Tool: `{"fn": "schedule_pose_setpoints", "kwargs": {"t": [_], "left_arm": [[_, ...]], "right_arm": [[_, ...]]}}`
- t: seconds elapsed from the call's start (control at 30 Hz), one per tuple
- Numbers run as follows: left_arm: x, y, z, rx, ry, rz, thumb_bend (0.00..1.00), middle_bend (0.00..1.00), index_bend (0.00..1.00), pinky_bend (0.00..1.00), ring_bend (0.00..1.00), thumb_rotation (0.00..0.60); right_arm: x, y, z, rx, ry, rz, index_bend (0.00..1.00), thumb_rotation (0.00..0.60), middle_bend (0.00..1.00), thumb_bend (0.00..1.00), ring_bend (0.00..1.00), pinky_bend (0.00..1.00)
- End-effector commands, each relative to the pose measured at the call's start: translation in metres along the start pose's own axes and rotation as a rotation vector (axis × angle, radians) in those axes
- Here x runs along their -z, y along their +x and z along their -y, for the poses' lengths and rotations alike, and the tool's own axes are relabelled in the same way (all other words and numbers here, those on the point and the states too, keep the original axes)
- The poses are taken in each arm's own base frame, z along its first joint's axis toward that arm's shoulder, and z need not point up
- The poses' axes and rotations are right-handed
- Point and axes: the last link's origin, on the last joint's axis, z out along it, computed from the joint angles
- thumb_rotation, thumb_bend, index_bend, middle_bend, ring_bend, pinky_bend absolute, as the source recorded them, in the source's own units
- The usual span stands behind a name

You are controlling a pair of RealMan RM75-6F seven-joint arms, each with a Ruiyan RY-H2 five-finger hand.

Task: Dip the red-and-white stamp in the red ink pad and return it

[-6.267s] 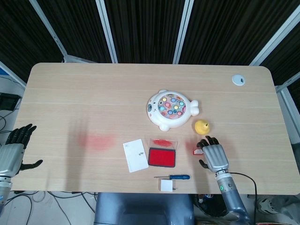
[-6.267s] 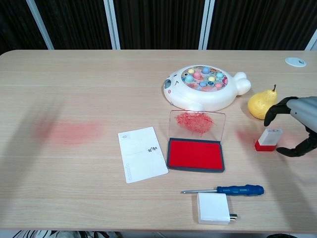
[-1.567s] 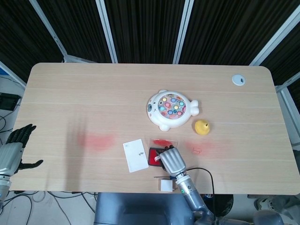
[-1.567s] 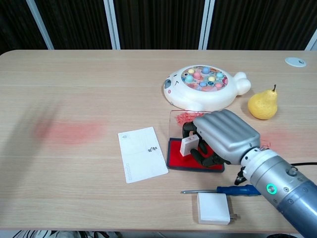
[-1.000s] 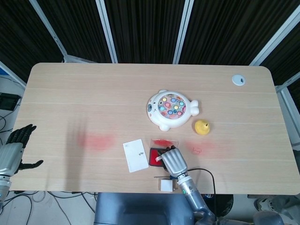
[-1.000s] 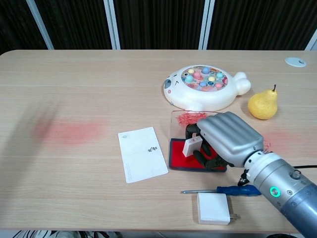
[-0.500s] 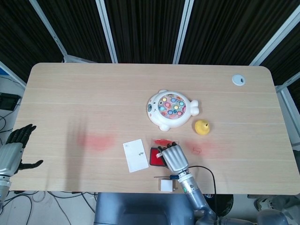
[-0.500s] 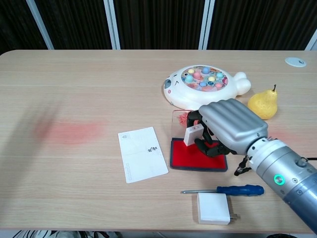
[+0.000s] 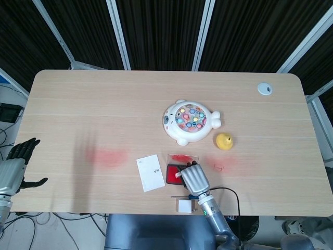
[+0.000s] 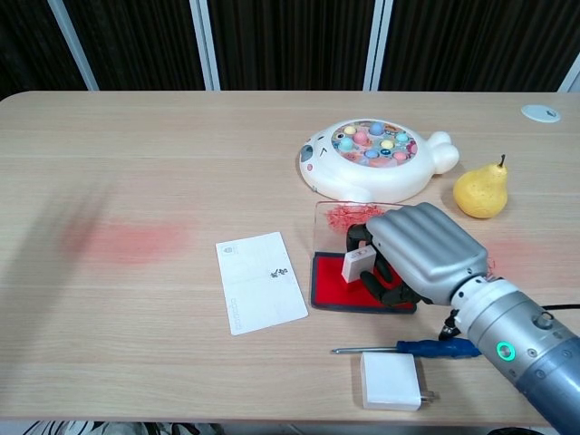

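Right now: our right hand holds the stamp on the ink pad

Near the front edge of the surface [image 10: 136,136], right of its middle, our right hand [image 10: 421,252] hangs over the red ink pad [image 10: 340,286]. Its fingers [image 10: 381,285] are wrapped around the red-and-white stamp [image 10: 353,265], which stands tilted with its lower end at the pad's red face; we cannot tell whether it touches. The pad's clear lid [image 10: 343,217] stands raised behind it, smeared red. Our left hand [image 9: 13,169] hangs off the front left corner, fingers spread and gripping nothing.

A white card [image 10: 261,281] lies just left of the pad. A blue-handled screwdriver [image 10: 426,347] and a white charger [image 10: 391,381] lie along the front edge. Behind the pad sits a white fishing toy [image 10: 372,161], with a yellow pear [image 10: 480,192] beside it toward the right edge.
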Motion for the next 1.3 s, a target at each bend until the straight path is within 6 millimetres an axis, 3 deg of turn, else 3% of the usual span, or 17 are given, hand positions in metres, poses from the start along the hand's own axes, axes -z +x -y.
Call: {"fn": "schedule_pose_setpoints", "kwargs": {"t": [0.03,0.3,0.57,0.77,0.9,1.07,1.3], "left_arm": [[0.000,0.000,0.000,0.001,0.000,0.000,0.01,0.00,0.00,0.00,0.00,0.600],[0.001,0.000,0.000,0.001,-0.001,-0.001,0.01,0.00,0.00,0.00,0.00,0.600],[0.001,0.001,0.000,-0.001,-0.004,-0.007,0.01,0.00,0.00,0.00,0.00,0.600],[0.002,0.001,0.000,-0.003,-0.008,-0.009,0.01,0.00,0.00,0.00,0.00,0.600],[0.003,0.000,-0.001,-0.005,-0.011,-0.012,0.01,0.00,0.00,0.00,0.00,0.600],[0.004,-0.002,-0.002,-0.012,-0.015,-0.009,0.01,0.00,0.00,0.00,0.00,0.600],[0.004,-0.002,-0.003,-0.012,-0.011,-0.013,0.01,0.00,0.00,0.00,0.00,0.600]], "right_arm": [[0.000,0.000,-0.001,0.000,-0.002,0.000,0.81,0.600,0.70,0.71,0.54,0.50],[-0.002,0.010,0.000,-0.010,0.005,-0.041,0.81,0.600,0.70,0.71,0.54,0.50],[-0.002,0.041,-0.010,-0.002,0.003,-0.121,0.81,0.600,0.70,0.71,0.54,0.50],[0.006,0.054,-0.037,0.035,-0.045,-0.138,0.81,0.600,0.70,0.71,0.54,0.50],[0.019,0.059,-0.072,0.064,-0.118,-0.132,0.81,0.600,0.70,0.71,0.54,0.50],[0.036,0.055,-0.104,0.074,-0.182,-0.104,0.81,0.600,0.69,0.71,0.54,0.50],[0.044,0.046,-0.126,0.077,-0.235,-0.069,0.81,0.600,0.69,0.71,0.54,0.50]]}}
